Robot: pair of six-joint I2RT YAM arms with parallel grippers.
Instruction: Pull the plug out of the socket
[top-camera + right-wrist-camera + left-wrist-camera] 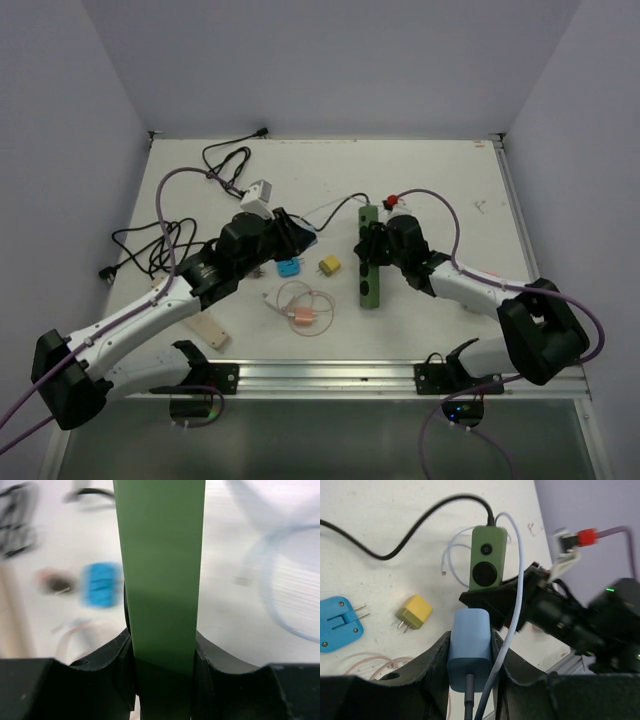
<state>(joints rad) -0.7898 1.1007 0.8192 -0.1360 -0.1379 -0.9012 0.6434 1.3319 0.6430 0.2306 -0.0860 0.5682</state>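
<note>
Yellow adapter (414,614), blue adapter (339,622) near the worktop's (450,170) middle.
Left tool (470,641) pinches pale-blue plug (470,627); right tool (162,650) pinches green socket strip (160,555).

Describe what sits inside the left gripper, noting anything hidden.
A light blue plug sits clamped in the left gripper, a dark cable leaving its near end. Its prongs are hidden behind its own body.

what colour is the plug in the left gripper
The plug is light blue, shown best in the left wrist view.
</note>
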